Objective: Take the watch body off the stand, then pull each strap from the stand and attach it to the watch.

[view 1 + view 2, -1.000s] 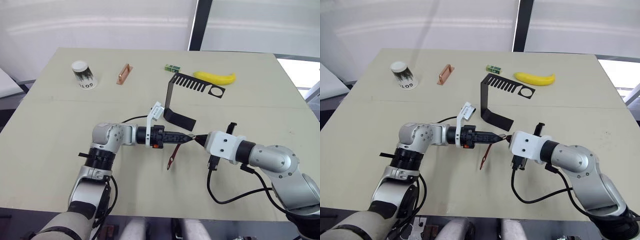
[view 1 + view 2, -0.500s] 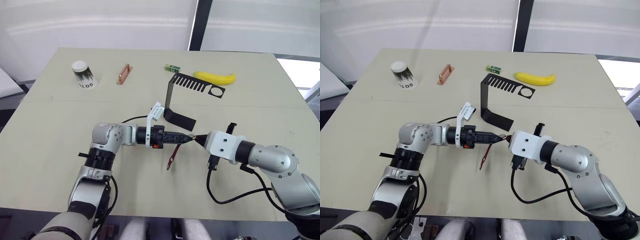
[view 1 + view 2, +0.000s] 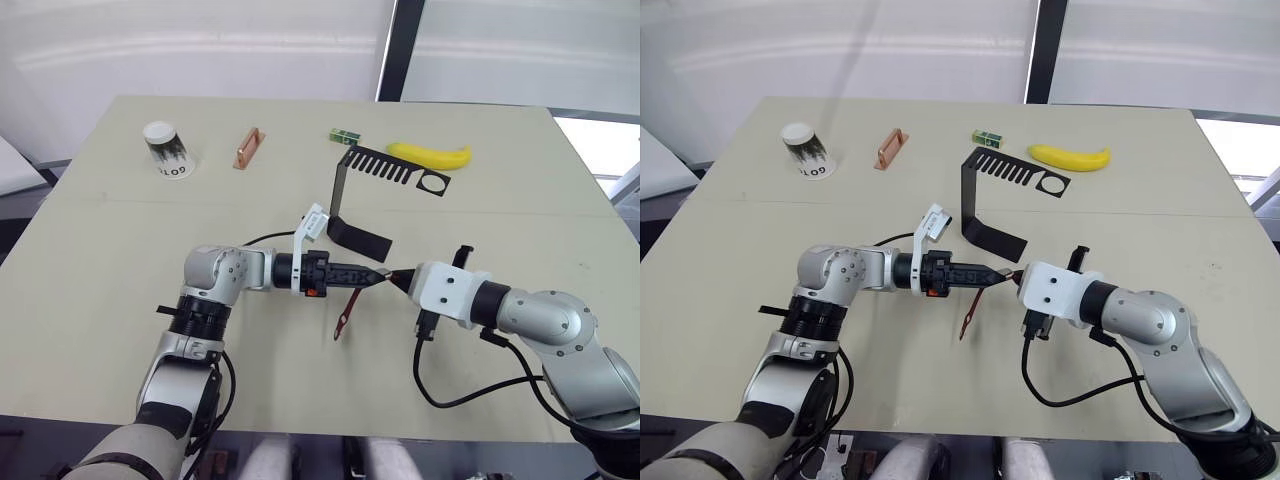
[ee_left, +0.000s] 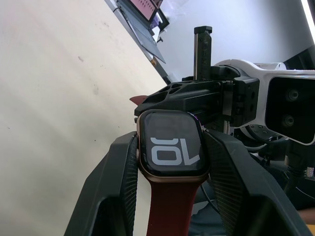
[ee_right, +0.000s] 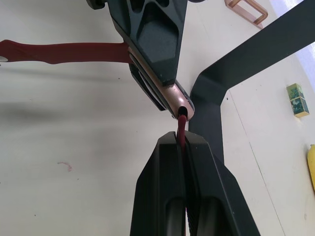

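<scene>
This is looking like a robot test lab: a plain beige surface [image 3: 120,300] is standing before white wall panels, carrying unrelated props along its far edge, a paper cup [image 3: 165,148], a copper handle [image 3: 248,147], a green block [image 3: 345,135] and a banana [image 3: 430,155].

both arms are made of round silver metal parts with black rings between them. the left gripper [image 3: 375,277] has long black fingers [image 4: 116,191] with a bumpy grid on the inside, and a small red spot near its base. a white tag sticks up there. the right gripper [image 3: 395,277] has a white boxy wrist and smooth black fingers [image 5: 160,196]. thin black cables loop from both arms.
</scene>
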